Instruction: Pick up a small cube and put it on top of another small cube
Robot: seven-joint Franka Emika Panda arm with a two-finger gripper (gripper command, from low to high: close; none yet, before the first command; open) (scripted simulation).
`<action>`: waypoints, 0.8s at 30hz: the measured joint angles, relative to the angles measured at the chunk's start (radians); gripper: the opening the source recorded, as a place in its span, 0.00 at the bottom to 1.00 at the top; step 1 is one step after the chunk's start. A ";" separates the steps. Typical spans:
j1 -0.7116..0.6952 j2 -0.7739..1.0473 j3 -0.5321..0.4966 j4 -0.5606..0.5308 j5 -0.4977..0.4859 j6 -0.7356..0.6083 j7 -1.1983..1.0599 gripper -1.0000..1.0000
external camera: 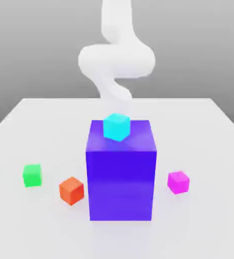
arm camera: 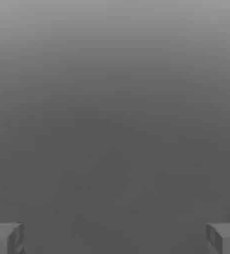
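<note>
With the fingers [arm camera: 115, 238] spread wide and holding nothing, the arm [external camera: 116, 58] should swing around the tall blue block [external camera: 121, 174] toward the pink cube [external camera: 178, 182] at its three o'clock, well apart from the green cube [external camera: 32, 175] at nine o'clock on the surface [external camera: 209, 212].

Exterior view: raised camera facing the arm [external camera: 116, 55], looking slightly down across the tabletop [external camera: 209, 152] from moderate range. Hand view: camera on the hand [arm camera: 115, 238], fingertips [arm camera: 5, 237] at opposite frame corners, facing blank grey. No scene part is recognisably shared.
</note>
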 joint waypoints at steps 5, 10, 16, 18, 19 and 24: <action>0.133 0.121 -0.039 -0.114 0.015 0.101 -0.221 0.50; 0.259 0.240 -0.061 -0.225 0.029 0.199 -0.433 0.50; 0.403 0.381 -0.070 -0.358 0.040 0.317 -0.683 0.50; 0.449 0.428 -0.069 -0.403 0.041 0.357 -0.764 0.50; 0.470 0.451 -0.067 -0.425 0.042 0.376 -0.804 0.50; 0.570 0.563 -0.052 -0.537 0.029 0.475 -0.994 0.50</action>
